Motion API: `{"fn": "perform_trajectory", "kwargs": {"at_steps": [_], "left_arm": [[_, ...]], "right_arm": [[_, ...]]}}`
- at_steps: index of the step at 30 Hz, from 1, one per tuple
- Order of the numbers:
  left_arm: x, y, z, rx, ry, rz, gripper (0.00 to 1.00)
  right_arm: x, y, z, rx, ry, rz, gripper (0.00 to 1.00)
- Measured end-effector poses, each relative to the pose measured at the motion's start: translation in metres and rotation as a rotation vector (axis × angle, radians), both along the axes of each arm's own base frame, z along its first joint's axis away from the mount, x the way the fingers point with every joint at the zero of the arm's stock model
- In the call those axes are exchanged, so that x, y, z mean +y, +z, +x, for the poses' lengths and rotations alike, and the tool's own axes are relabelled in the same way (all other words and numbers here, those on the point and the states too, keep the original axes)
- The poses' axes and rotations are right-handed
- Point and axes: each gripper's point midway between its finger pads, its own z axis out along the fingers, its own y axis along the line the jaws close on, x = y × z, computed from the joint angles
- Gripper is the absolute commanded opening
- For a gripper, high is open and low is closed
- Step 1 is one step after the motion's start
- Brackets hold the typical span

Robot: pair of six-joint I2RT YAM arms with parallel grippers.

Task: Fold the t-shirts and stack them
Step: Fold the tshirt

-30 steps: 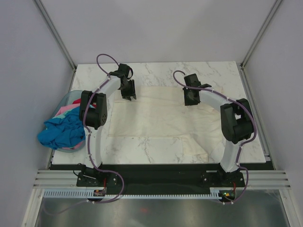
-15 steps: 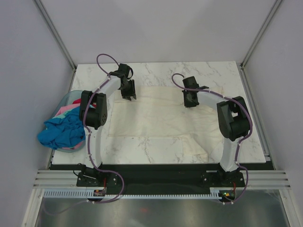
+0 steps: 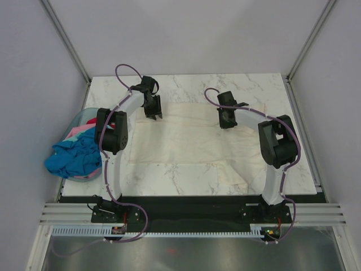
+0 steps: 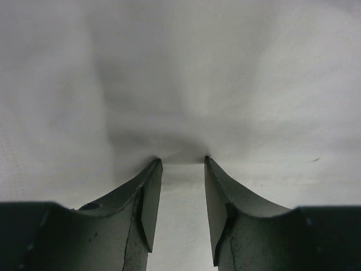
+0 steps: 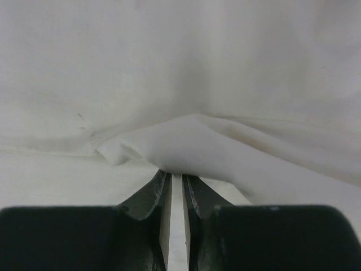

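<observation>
Right arm point(image 3: 275, 141) has pulled its elbow in a touch over the last second; left arm point(image 3: 111, 131) hasn't budged. Your right gripper point(image 5: 176, 175) looks clamped on a raised fold of the cream-white t-shirt point(image 3: 186, 141), though the fold hides the tips. Left gripper point(image 4: 179, 162) is spread, tips dimpling the cloth. Shirt lies flat and creased mid-table point(image 3: 254, 84), no fold finished. The other shirts point(image 3: 76, 157) wait in the basket point(image 3: 78, 117) at left.

The left arm point(image 3: 113, 169) and right arm point(image 3: 275, 180) share one build: white tube links between chunky black joint housings, each on a black base point(image 3: 113, 213). A purple cable point(image 3: 125, 67) loops along each. The left claw point(image 4: 179, 161) and right claw point(image 5: 176, 176) have dark matte fingers tapering to points.
</observation>
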Motion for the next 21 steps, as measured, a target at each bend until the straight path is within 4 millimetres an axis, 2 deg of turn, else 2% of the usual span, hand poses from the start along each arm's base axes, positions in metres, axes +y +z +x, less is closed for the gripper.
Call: {"fn": "perform_trajectory", "kwargs": {"at_steps": [11,12,15,21], "left_arm": [[0.0000,0.0000,0.0000,0.000,0.000,0.000,0.45],[0.0000,0.0000,0.0001,0.000,0.000,0.000,0.45],[0.0001,0.0000,0.0000,0.000,0.000,0.000,0.45],[0.0001,-0.0002,0.0001,0.000,0.000,0.001,0.45]], "right_arm": [[-0.0030,0.0031,-0.0003,0.007,-0.006,-0.017,0.22],[-0.0031,0.0030,-0.0006,0.008,-0.006,-0.017,0.21],[-0.0032,0.0021,-0.0013,0.012,-0.003,-0.018,0.08],[-0.0043,0.0020,-0.0041,0.025,-0.002,-0.025,0.01]]}}
